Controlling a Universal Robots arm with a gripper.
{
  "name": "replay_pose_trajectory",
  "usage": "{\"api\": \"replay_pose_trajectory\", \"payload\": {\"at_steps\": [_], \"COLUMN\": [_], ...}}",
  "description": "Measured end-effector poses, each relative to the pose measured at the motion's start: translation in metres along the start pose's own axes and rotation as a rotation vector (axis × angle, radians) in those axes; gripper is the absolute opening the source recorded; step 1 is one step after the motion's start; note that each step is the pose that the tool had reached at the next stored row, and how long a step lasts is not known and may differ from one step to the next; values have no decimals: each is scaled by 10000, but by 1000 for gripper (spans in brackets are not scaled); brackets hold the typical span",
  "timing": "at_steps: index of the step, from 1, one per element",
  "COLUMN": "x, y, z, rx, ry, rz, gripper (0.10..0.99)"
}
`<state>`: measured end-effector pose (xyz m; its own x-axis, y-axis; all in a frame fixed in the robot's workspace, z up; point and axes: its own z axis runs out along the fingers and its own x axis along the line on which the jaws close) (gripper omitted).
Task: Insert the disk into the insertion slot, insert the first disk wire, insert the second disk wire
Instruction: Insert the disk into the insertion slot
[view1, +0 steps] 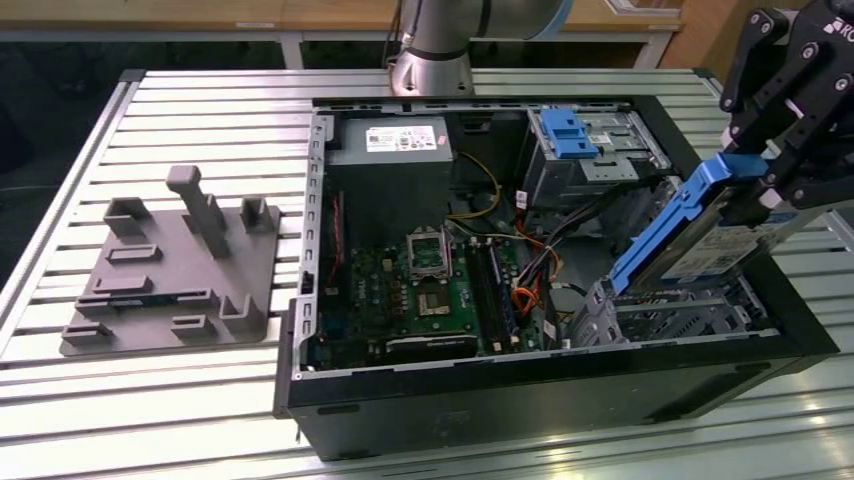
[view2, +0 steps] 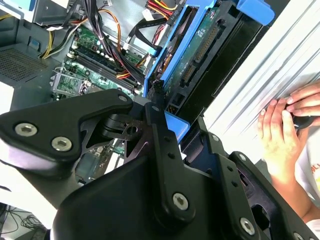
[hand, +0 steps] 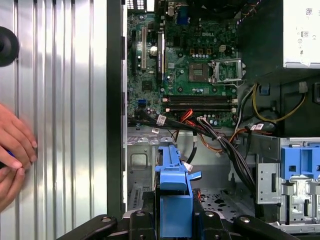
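Note:
My gripper (view1: 771, 190) is shut on the upper end of the disk (view1: 687, 235), a grey drive in a bright blue carrier. The disk hangs steeply tilted, its lower end at the mouth of the insertion slot (view1: 667, 320), the low silver perforated cage at the case's front corner on the exterior view's right. In the first wrist view the blue carrier (hand: 172, 185) points into the cage floor (hand: 142, 170). The second wrist view has the disk (view2: 200, 55) edge-on between the black fingers (view2: 157, 127). A bundle of loose cables (hand: 210, 135) lies beside the cage; which are the disk wires I cannot tell.
The open black computer case (view1: 534, 380) stands on a slatted metal table (view1: 200, 100). Inside are the motherboard (view1: 427, 290), the power supply (view1: 394, 145) and a taller silver cage with a blue clip (view1: 587, 145). A grey fixture (view1: 174, 270) lies beside the case. A person's hands (hand: 12, 150) rest on the table.

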<state>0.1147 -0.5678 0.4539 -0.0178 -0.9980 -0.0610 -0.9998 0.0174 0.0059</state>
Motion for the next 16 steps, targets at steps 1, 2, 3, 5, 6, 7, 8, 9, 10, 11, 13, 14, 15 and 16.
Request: {"api": "replay_pose_trajectory", "payload": {"at_steps": [1, 2, 3, 5, 6, 7, 8, 9, 10, 11, 13, 14, 15, 16], "x": [0, -1, -1, -1, 0, 0, 0, 1, 1, 1, 1, 2, 2, 2], "y": [0, 0, 0, 0, 0, 0, 0, 0, 0, 0, 0, -1, -1, -1], "z": [3, 7, 10, 17, 20, 24, 27, 32, 35, 38, 45, 48, 52, 55], "rx": [-1, -2, -3, -7, -13, -16, -19, -21, -23, -24, -26, -27, -27, -27], "ry": [0, 1, 1, 3, 3, 4, 4, 3, 3, 3, 4, 3, 3, 3], "rz": [-16, -31, -44, -59, -63, -64, -65, -66, -66, -66, -67, -67, -68, -68], "gripper": [365, 365, 365, 365, 365, 365, 365, 365, 365, 365, 365, 365, 365, 365]}}
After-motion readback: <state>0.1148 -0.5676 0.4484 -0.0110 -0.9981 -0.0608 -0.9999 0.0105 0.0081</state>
